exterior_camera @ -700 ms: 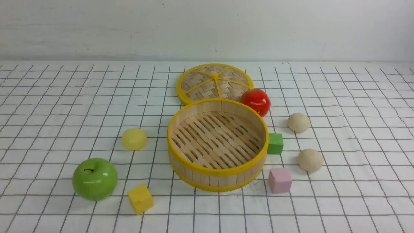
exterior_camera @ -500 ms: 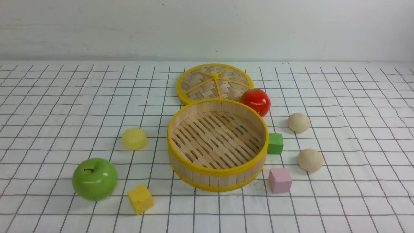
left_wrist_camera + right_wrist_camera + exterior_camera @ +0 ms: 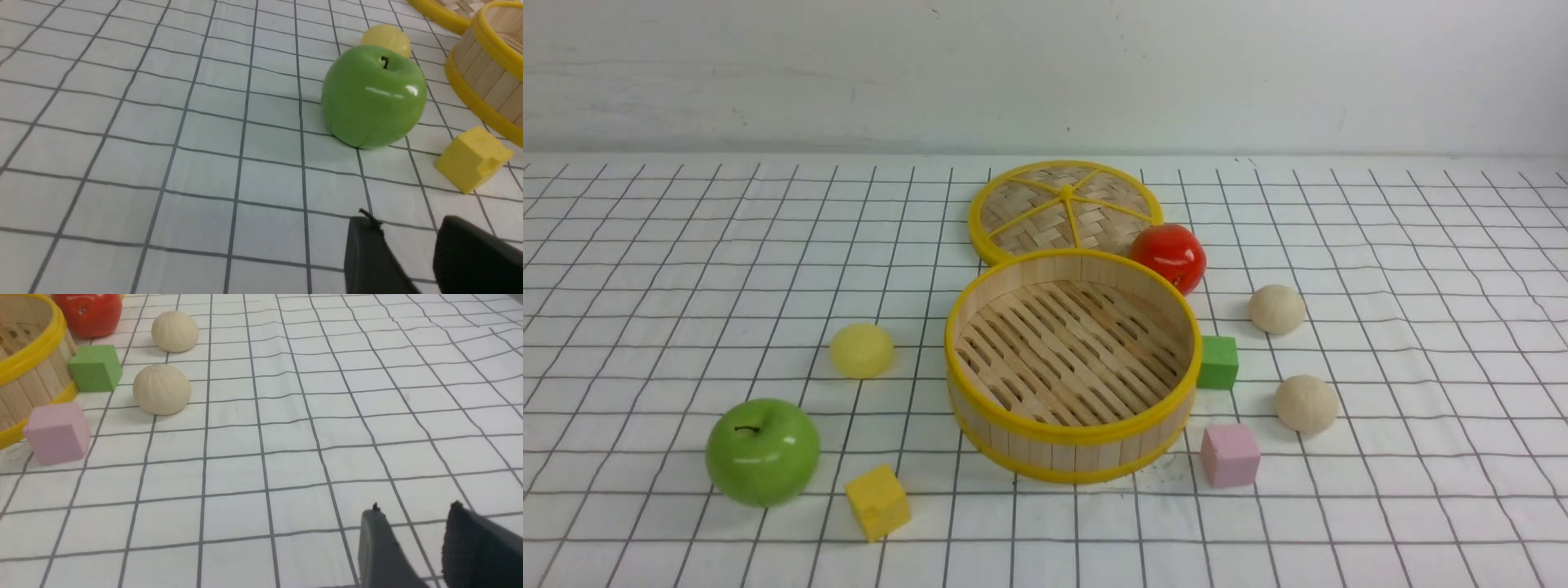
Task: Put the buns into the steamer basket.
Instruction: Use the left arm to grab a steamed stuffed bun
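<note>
The steamer basket (image 3: 1072, 431) stands mid-table with nothing inside it. A pale yellow bun (image 3: 862, 350) lies to its left; in the left wrist view that bun (image 3: 388, 36) peeks out behind the green apple. Two cream buns (image 3: 1276, 309) (image 3: 1306, 403) lie to the basket's right, and the right wrist view shows both (image 3: 175, 331) (image 3: 162, 389). My left gripper (image 3: 408, 226) is open over bare cloth, short of the apple. My right gripper (image 3: 414, 512) is open too, well back from the buns. Neither arm shows in the front view.
A green apple (image 3: 762, 451) and yellow cube (image 3: 877, 501) sit front left. A green cube (image 3: 1218, 362) and pink cube (image 3: 1229, 455) flank the basket's right side. A red tomato (image 3: 1169, 256) and the woven lid (image 3: 1065, 211) lie behind it.
</note>
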